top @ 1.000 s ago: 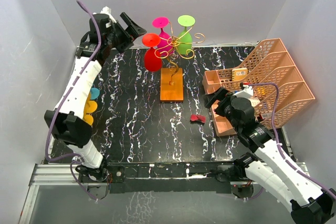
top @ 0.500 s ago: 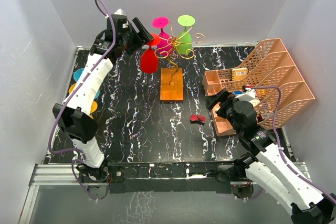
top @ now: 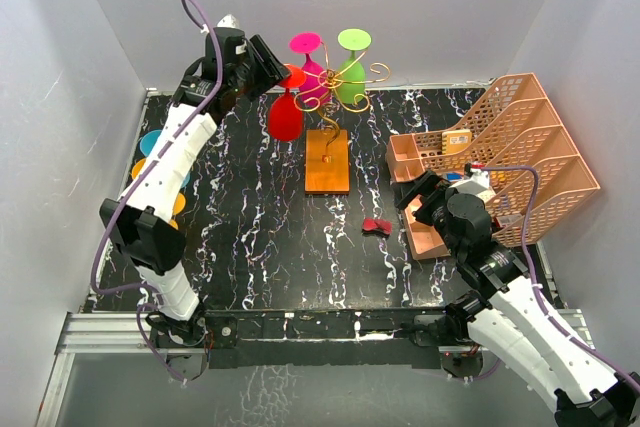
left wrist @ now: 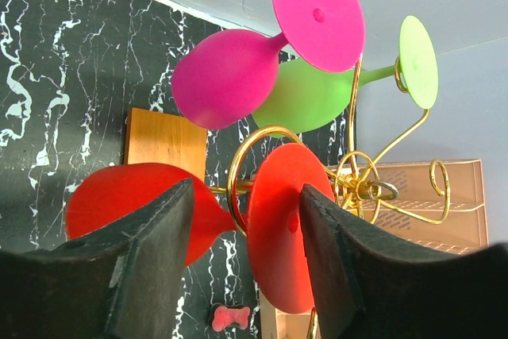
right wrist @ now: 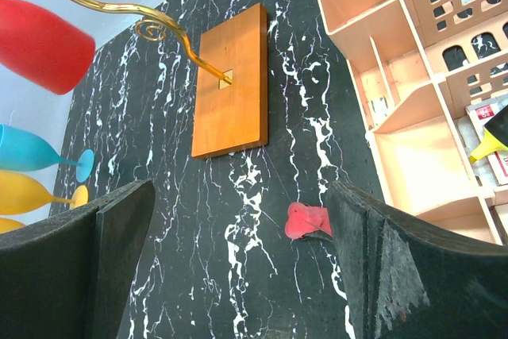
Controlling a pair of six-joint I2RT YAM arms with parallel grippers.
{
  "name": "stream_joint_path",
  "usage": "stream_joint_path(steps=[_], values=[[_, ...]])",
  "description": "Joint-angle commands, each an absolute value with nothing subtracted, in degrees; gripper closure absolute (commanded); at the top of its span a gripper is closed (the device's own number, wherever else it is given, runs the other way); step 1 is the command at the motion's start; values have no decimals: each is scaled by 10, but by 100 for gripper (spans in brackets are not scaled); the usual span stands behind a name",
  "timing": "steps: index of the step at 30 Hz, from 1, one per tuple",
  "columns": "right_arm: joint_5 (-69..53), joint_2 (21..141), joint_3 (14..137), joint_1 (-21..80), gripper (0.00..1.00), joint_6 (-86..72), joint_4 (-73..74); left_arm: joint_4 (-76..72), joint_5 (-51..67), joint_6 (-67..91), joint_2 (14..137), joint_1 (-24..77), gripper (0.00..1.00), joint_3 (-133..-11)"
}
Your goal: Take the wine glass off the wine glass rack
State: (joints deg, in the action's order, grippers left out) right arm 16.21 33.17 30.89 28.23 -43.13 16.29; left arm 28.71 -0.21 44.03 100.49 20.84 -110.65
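The left pincer (left wrist: 246, 196) stands half parted astride the stem of the red plastic wine glass (left wrist: 131, 196), which hangs bowl-down between its fingers (left wrist: 143, 275) on the thin gold wire rack (left wrist: 361, 188) with a wooden base, no clamp visible; the right pincer (right wrist: 238, 196) gapes empty. A pull before the stem clears the gold curl (left wrist: 236, 156) could snag the foot and tip the rack, I judge. Only the left wrist view shows that curl round the stem; overhead, the glass's foot hides it
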Motion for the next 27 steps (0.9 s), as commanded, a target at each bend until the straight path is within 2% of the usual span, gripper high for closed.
stream_joint_path(steps=[1, 17, 27], values=[[175, 323, 306, 280, 1, -424, 139, 315, -31, 419, 966, 209, 53, -1090], [176, 319, 310, 280, 1, -428, 146, 313, -35, 420, 957, 209, 84, -1088], [179, 316, 309, 280, 1, -427, 148, 301, -36, 427, 956, 209, 94, -1098]])
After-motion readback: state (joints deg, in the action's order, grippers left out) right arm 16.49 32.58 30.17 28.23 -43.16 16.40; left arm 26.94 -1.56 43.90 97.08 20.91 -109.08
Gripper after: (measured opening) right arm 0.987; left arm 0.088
